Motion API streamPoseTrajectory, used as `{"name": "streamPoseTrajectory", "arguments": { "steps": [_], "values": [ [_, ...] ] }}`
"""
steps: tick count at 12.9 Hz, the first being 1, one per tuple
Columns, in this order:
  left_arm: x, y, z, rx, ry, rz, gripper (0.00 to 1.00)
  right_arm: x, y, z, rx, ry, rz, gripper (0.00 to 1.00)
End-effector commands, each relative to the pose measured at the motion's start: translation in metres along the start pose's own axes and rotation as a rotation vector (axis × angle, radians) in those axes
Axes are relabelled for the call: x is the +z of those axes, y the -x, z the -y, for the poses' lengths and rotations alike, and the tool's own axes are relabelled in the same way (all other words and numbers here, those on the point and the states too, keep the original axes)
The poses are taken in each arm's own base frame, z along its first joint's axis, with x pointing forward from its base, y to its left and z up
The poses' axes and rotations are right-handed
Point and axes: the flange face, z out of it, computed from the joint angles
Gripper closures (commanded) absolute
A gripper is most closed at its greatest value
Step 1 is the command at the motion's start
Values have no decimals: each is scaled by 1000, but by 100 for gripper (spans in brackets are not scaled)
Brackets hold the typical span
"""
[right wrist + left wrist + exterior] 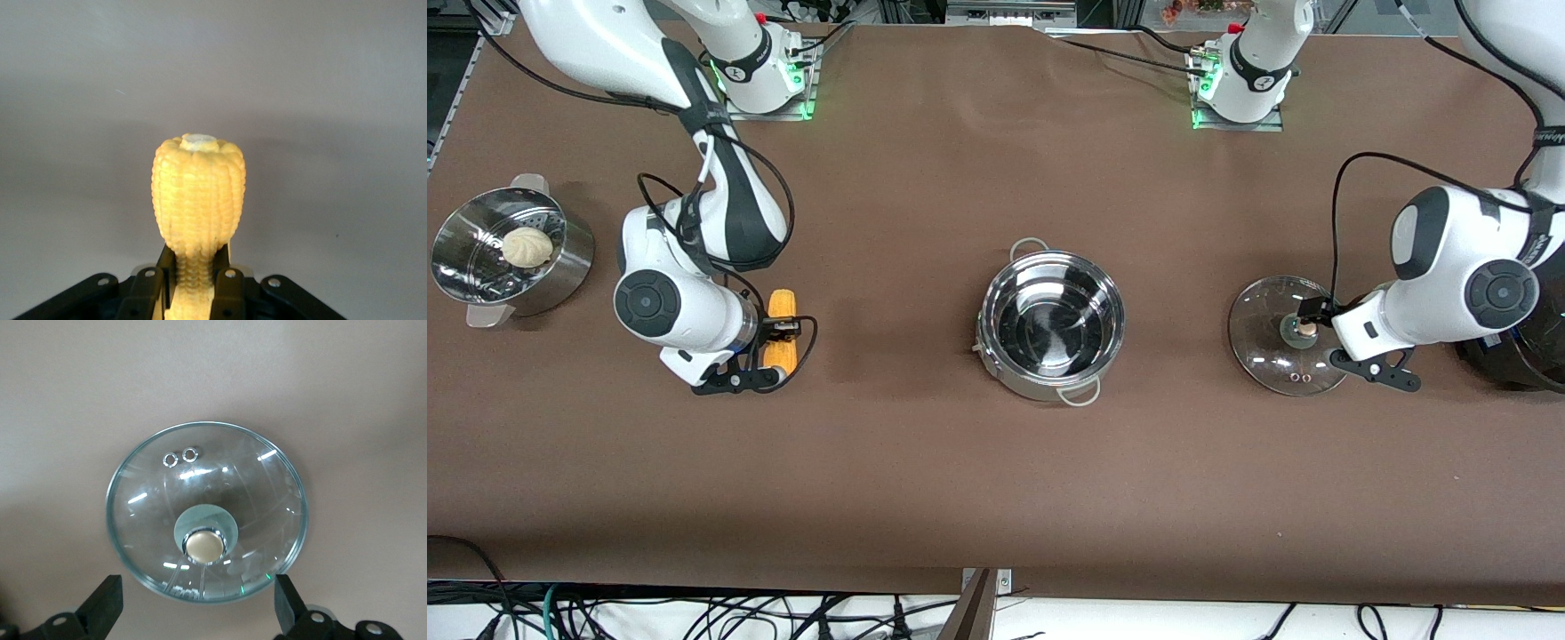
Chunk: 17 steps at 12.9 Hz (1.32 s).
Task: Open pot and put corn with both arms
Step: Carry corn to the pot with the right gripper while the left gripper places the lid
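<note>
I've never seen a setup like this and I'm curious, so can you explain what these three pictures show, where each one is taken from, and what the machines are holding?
These are two white robot arms at a brown table, each ending in a two-finger gripper.

The wide picture looks down from a high camera facing the robots. The other two come from small cameras on the arms' wrists.

In the middle of the table stands an open steel pot with nothing in it. Its glass lid lies flat toward the left arm's end. The left gripper is open, its fingers well above the lid.

Toward the right arm's end, the right gripper is shut on a yellow corn cob, clear of the table. Nearby stands a steamer bowl with a white bun. A black cooker sits at the table's edge by the left arm.
</note>
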Motion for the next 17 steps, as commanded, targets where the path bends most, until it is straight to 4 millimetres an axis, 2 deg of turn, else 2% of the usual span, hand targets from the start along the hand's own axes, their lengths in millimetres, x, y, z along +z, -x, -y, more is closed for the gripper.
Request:
{"name": "streamPoseTrajectory", "arguments": {
  "steps": [1,2,4,6,7,8,10,11,12,13,15,17],
  "values": [
    [-67,9,-15,18,-21,35,0,-22,-4,77,37,-8,-7,79],
    [-88,12,-14,13,-19,52,0,-25,2,116,56,-15,-16,79],
    [-110,14,-15,11,-23,45,0,-26,15,182,114,-57,-26,78],
    [-160,22,-36,20,-48,-3,0,-26,16,244,164,-92,-67,78],
    [-181,28,-44,22,-47,-9,0,-25,13,263,187,-104,-79,78],
    [-205,36,-43,13,-52,-24,0,-24,17,291,195,-119,-91,77],
    [-234,53,-45,9,-30,-4,0,-20,26,332,242,-153,-124,76],
    [-250,66,-52,-5,1,-38,0,-10,33,353,242,-173,-146,76],
    [-266,77,-52,-25,-19,-106,0,-1,33,363,258,-189,-161,76],
    [-268,85,-52,-46,-54,-158,0,3,32,364,273,-199,-170,76],
    [-263,92,-36,-96,-57,-202,0,2,35,370,270,-201,-171,74],
    [-255,110,-35,-151,35,-224,0,2,37,375,285,-209,-175,73]
  ]
}}
